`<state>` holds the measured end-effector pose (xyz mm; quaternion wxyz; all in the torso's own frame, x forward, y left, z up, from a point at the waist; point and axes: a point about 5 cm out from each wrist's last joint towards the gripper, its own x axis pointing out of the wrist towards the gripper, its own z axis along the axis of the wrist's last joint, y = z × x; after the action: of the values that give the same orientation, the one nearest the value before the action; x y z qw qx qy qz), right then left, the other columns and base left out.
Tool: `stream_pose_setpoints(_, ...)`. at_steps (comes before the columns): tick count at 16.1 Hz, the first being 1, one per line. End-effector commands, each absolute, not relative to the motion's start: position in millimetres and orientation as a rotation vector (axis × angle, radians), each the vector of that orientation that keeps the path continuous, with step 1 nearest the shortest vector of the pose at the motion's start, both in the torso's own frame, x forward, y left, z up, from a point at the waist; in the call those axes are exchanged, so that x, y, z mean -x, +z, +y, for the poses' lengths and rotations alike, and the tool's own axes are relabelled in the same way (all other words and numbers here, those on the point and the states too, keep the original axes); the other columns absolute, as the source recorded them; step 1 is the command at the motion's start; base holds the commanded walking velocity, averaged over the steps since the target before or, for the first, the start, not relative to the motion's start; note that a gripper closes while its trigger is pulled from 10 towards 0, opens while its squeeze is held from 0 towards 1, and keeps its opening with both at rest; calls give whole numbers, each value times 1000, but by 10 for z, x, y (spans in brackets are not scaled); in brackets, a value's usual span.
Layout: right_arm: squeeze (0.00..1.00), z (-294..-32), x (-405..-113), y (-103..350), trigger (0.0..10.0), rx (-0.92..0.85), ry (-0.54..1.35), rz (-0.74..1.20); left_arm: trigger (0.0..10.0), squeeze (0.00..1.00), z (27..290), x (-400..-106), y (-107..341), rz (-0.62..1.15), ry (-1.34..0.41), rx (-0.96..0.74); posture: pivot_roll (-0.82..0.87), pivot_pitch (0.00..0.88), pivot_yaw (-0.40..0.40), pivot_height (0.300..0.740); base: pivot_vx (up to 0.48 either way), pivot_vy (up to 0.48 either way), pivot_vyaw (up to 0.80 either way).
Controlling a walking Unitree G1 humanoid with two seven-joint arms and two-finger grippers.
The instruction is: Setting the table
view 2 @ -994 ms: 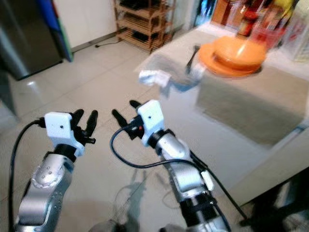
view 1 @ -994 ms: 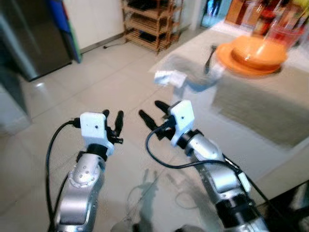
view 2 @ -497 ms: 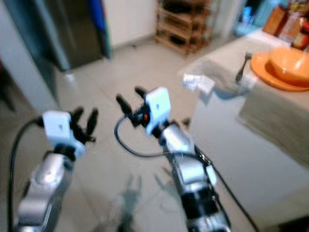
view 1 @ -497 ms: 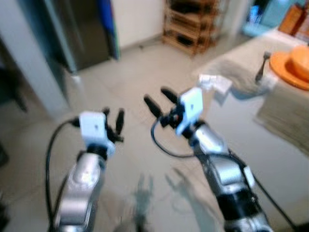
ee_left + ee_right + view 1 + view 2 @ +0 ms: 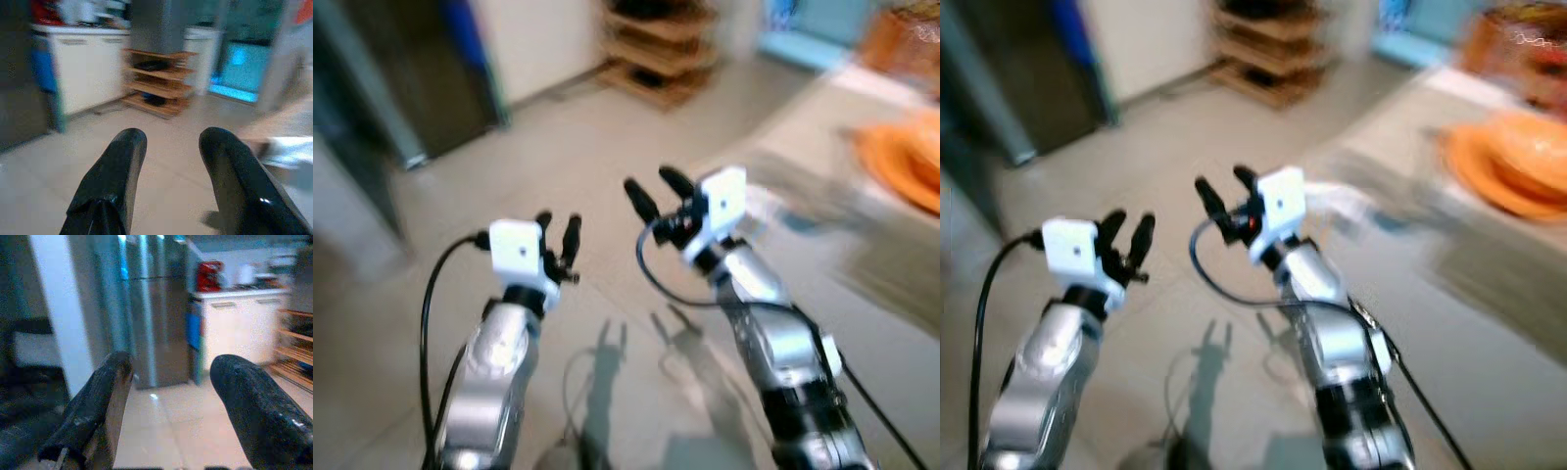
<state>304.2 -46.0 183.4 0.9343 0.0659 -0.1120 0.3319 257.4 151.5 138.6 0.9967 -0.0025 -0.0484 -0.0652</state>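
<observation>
An orange bowl on an orange plate [image 5: 1513,166] sits on the table [image 5: 1489,323] at the right, blurred. A grey placemat [image 5: 891,264] lies in front of the plate. My left gripper [image 5: 557,231] is held out over the floor, open and empty. My right gripper [image 5: 658,192] is raised a little higher beside the table's corner, open with nothing between its fingers. In the left wrist view the two black fingers [image 5: 115,171] stand apart, and the right wrist view shows its fingers [image 5: 98,401] apart too.
A wooden shelf rack [image 5: 661,54] stands at the back of the tiled floor [image 5: 431,245]. A dark fridge [image 5: 151,318] and white cabinets [image 5: 234,328] line the far wall. A white crumpled thing [image 5: 1342,201] lies at the table's corner.
The whole picture has shifted and blurred, so the camera has turned; the table now sits further right. Both grippers stay open and raised before me.
</observation>
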Motion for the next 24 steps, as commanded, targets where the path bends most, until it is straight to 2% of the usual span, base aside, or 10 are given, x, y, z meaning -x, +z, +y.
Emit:
stream_pose_setpoints(1, 0, -615, -3088, 1889, 10000, -103, 611, -242, 10000, 0, 1412, -2580, 1450, -122, -165, 23, -54, 91, 6, 740, 480, 0, -800)
stream_pose_setpoints(9, 0, -743, -3208, 2493, 10000, -41, 455, -401, 10000, 0, 1391, -2610, 1516, -144, -183, 22, -59, 93, 6, 740, 480, 0, -800)
stream_pose_setpoints(15, 0, -841, -3272, 2582, 10000, 76, 318, -386, 10000, 0, 1376, -2618, 1540, -151, -193, 25, -64, 93, 6, 740, 456, 0, -800)
stream_pose_setpoints(19, 0, -843, -3278, 2598, 10000, 89, 293, -356, 10000, 0, 1359, -2644, 1559, -158, -193, 27, -70, 94, 5, 740, 71, 0, -800)
stream_pose_setpoints(24, 0, -697, -3248, 2528, 10000, 105, 367, -251, 10000, 0, 1394, -2668, 1562, -157, -172, 11, -71, 93, 1, 740, 0, 0, -640)
